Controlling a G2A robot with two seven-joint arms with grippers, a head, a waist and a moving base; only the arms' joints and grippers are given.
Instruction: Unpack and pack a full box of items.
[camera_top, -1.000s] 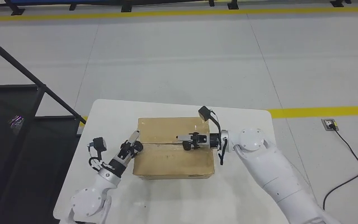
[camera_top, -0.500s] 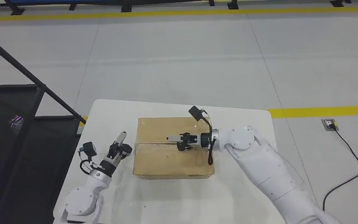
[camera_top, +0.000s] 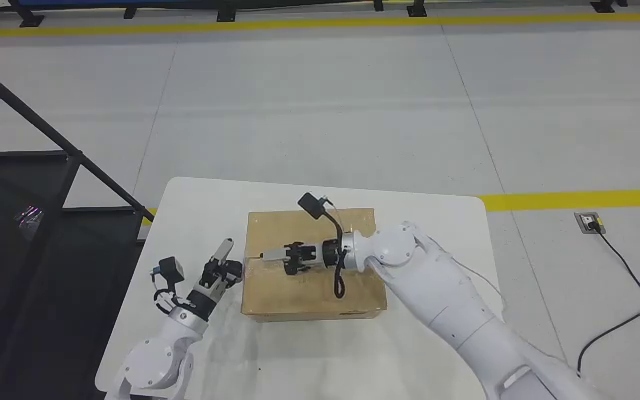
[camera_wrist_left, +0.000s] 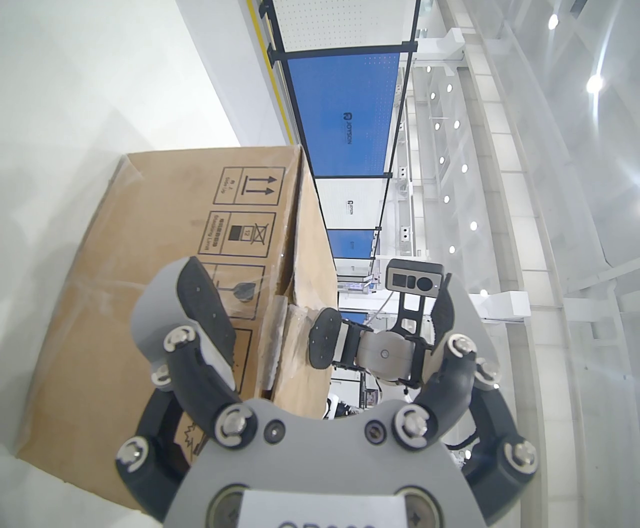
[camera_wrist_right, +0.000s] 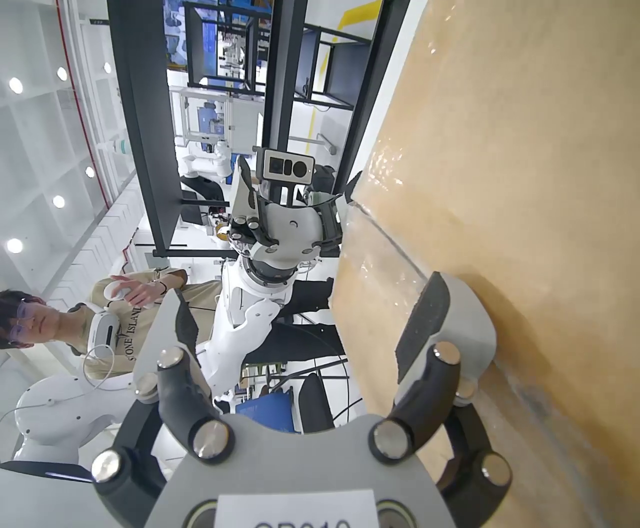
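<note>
Two open grippers are working at the left end of a closed box.

The box is sitting at the middle of the table, flaps shut and facing up, its long axis running left to right with the taped seam lying along that axis. The right gripper is reaching over the top and pointing left along the seam, close to the left edge, fingers spread wide with one pad lying against the cardboard beside the tape. The left gripper is hanging just beside the box's left end, pointing toward it, fingers also spread wide and gripping nothing; whether it is touching the side, I cannot tell.
</note>
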